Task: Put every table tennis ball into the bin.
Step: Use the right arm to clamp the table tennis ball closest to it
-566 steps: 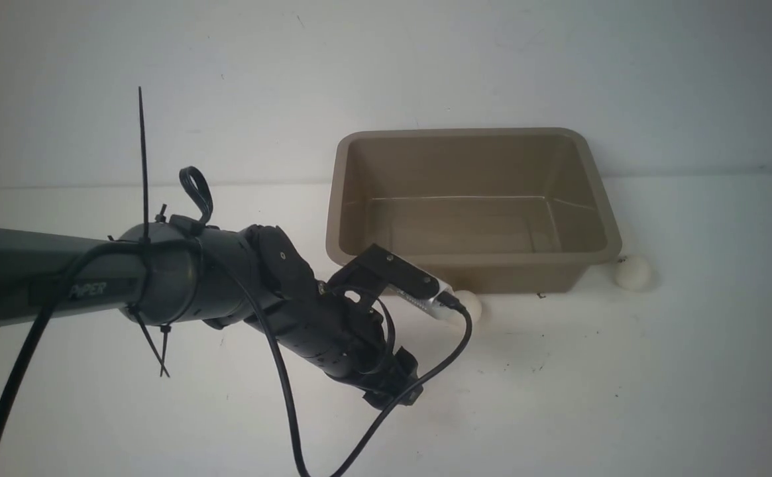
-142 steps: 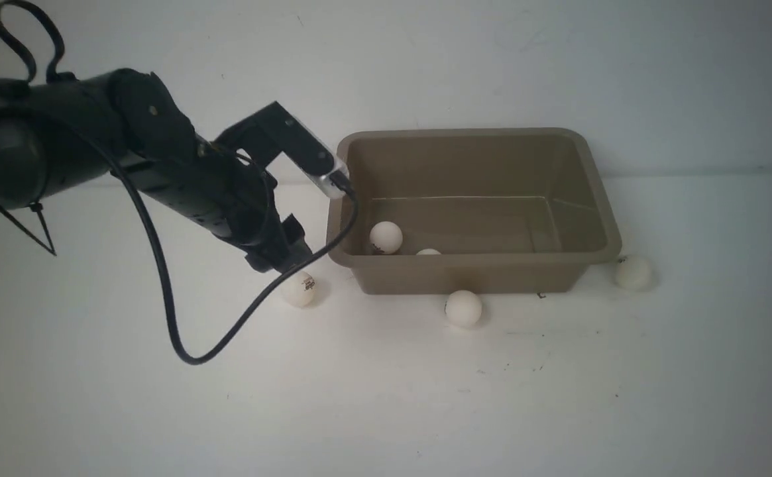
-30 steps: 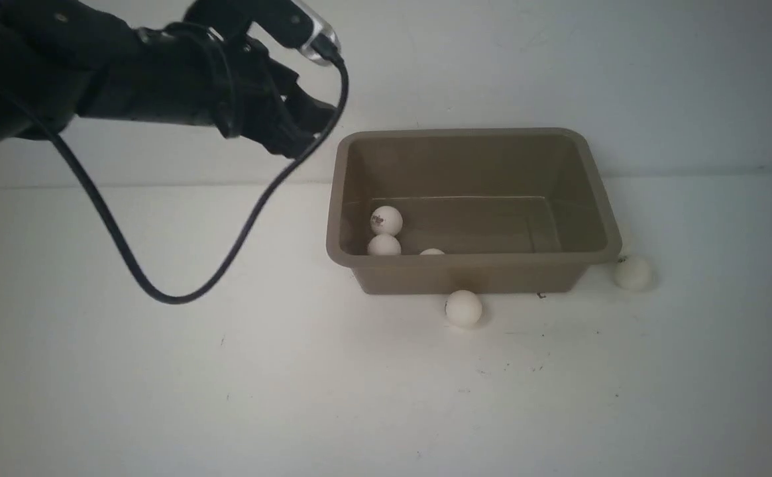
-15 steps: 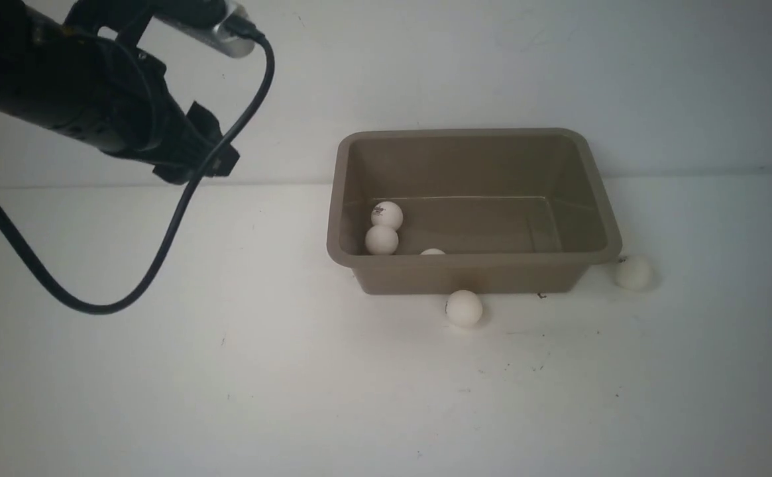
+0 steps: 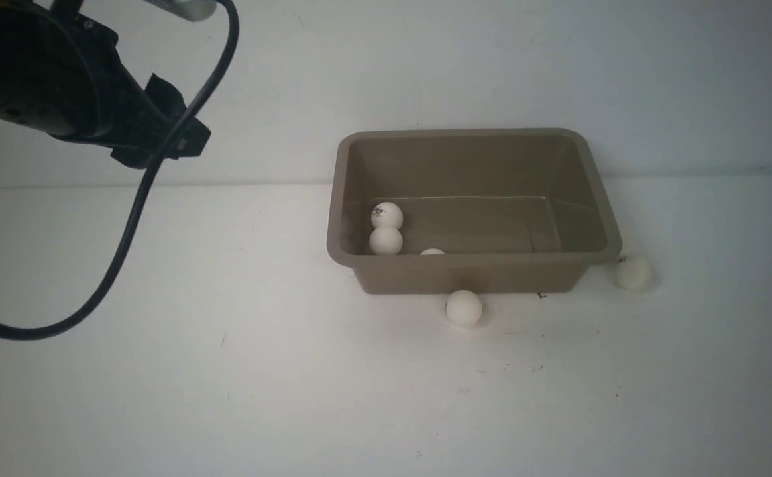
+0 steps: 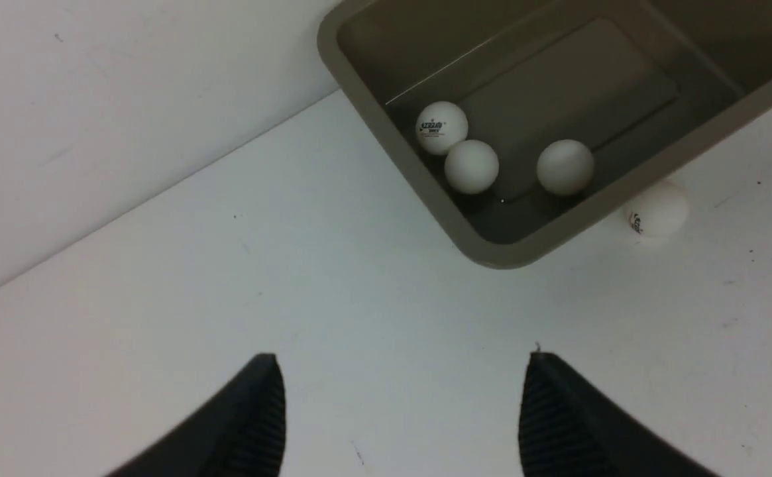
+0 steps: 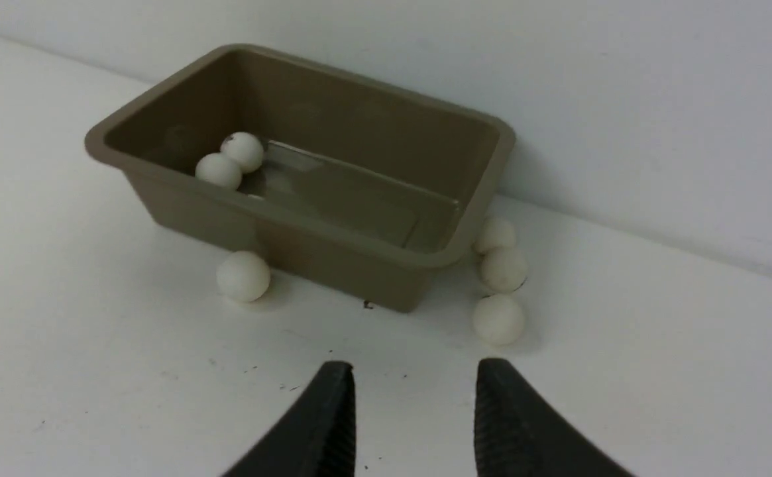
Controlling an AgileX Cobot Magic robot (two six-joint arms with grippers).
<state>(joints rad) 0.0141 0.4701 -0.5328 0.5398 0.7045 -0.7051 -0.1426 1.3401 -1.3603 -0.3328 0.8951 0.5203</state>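
The taupe bin (image 5: 492, 278) stands at the back of the white table and has three table tennis balls in its left end (image 5: 386, 215) (image 5: 386, 241) (image 5: 432, 252). One ball (image 5: 464, 308) lies on the table against the bin's front wall. Another ball (image 5: 633, 272) lies by its right front corner. The right wrist view shows three balls in a row at that end (image 7: 498, 319) (image 7: 503, 269) (image 7: 496, 234). My left gripper (image 6: 402, 361) hangs open and empty, high up and to the left of the bin (image 6: 425, 192). My right gripper (image 7: 414, 364) is open and empty over the table, in front of the bin (image 7: 332, 255).
A white wall runs close behind the bin. The left arm's black cable (image 5: 120, 258) loops down over the left part of the table. Small dark specks dot the tabletop in front of the bin.
My left arm has swung left, away from the bin, with its gripper empty. The ball that lay left of the bin some seconds ago is now inside it.
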